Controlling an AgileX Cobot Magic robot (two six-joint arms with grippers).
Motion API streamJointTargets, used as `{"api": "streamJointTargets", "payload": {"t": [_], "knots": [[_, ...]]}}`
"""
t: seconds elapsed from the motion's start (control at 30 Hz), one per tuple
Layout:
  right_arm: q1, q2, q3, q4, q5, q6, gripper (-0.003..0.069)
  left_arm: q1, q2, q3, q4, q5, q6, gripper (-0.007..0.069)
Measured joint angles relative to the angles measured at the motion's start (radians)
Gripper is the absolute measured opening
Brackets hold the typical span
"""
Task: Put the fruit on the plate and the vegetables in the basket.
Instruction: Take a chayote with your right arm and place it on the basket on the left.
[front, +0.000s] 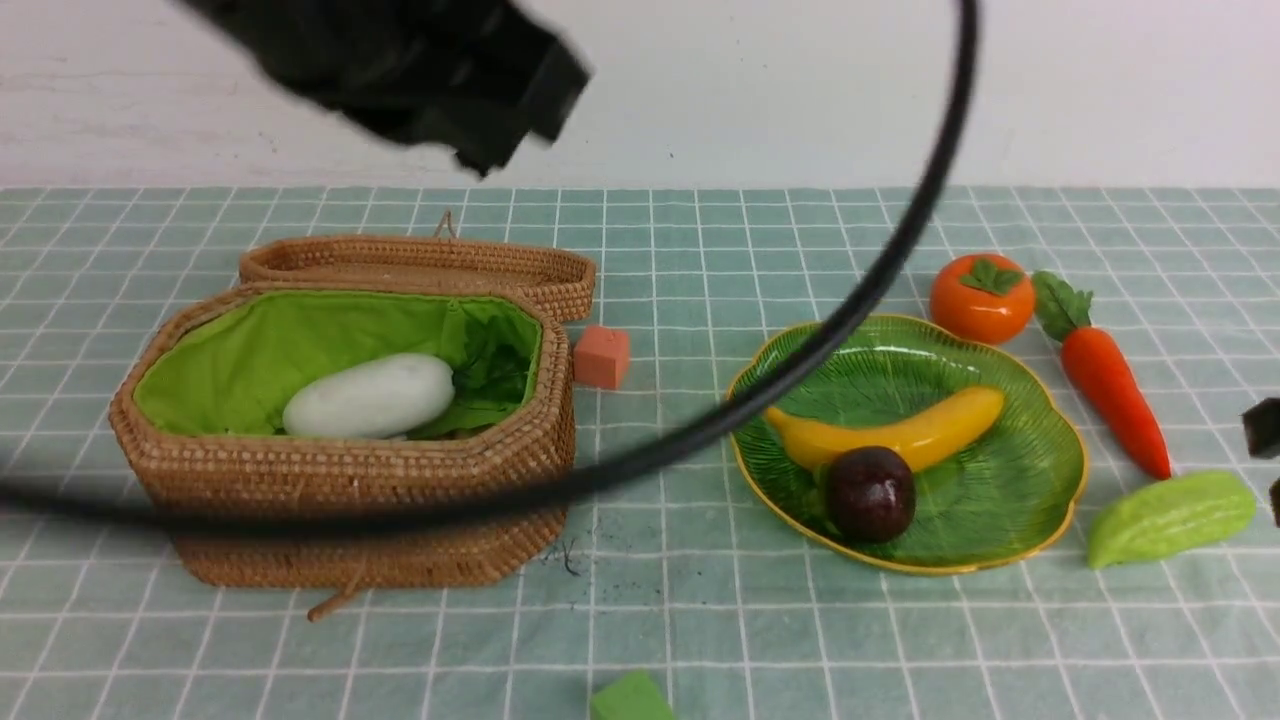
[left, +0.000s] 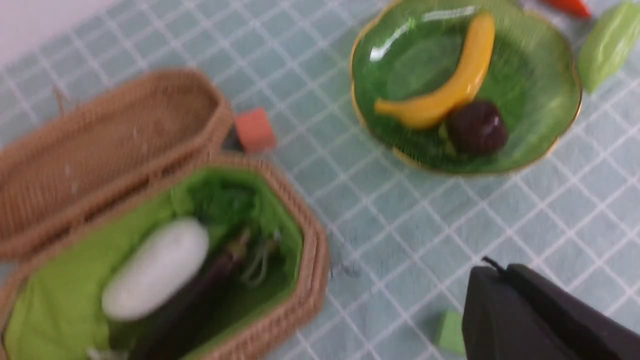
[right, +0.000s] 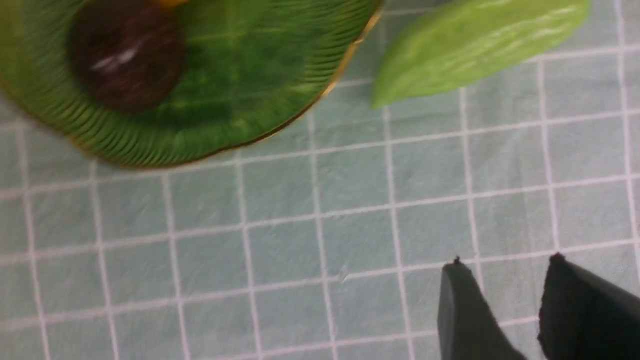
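So, in the front view you have the white radish (front: 368, 396) inside the tan wicker basket with green lining (front: 350, 470), and the yellow banana (front: 935, 432) with the dark purple mangosteen (front: 871, 494) on the glossy green ribbed plate (front: 1000, 510). The orange persimmon (front: 983, 298), the orange carrot (front: 1110, 385) and the light green ridged gourd (front: 1172, 517) lie outside both, around the plate. A pink cube (front: 602, 357) sits beside the basket; a green cube (front: 632, 697) lies nearer you. A blurred black cable (front: 966, 60) crosses the view.

In the left wrist view, your left gripper (left: 500, 267) is closed with nothing visible between its tips, and a dark purple eggplant (left: 186, 307) lies beside the radish.

In the right wrist view, your right gripper (right: 506, 260) is partly open and empty, near the gourd. I judge you're between picks: the gourd looks next, needing wider jaws and a long carry to the basket.

Underneath is a grey-green cloth with white grid lines (front: 680, 560), backed by a pale wall (front: 900, 90).
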Motion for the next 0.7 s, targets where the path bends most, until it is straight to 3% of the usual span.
{"api": "streamJointTargets", "payload": {"t": [0.1,0.23,0.33,0.37,0.4,0.47,0.6,0.7], "knots": [[-0.115,0.091,0.000,0.092,-0.074,0.003,0.0246,0.000,-0.214,0.312,-0.039,-0.155,-0.004,-0.0013],[-0.142,0.191,0.000,0.149,-0.156,0.008,0.0285,0.000,-0.450,0.649,-0.129,-0.354,0.066,-0.0013],[-0.138,0.255,0.000,0.168,-0.215,0.015,0.0349,0.000,-0.555,0.824,-0.198,-0.473,0.116,-0.0013],[-0.136,0.300,-0.013,0.169,-0.244,0.040,0.0419,0.000,-0.616,0.903,-0.251,-0.527,0.155,-0.0013],[-0.136,0.305,-0.015,0.169,-0.244,0.044,0.0428,0.000,-0.616,0.911,-0.257,-0.532,0.159,-0.0013],[-0.135,0.375,-0.057,0.161,-0.262,0.100,0.0538,0.000,-0.656,0.977,-0.321,-0.570,0.213,-0.0013],[-0.135,0.498,-0.166,0.144,-0.259,0.151,0.0664,0.000,-0.660,1.006,-0.414,-0.592,0.279,-0.0013],[-0.135,0.597,-0.270,0.132,-0.210,0.172,0.0679,0.000,-0.662,1.009,-0.466,-0.610,0.330,-0.0013]]}}
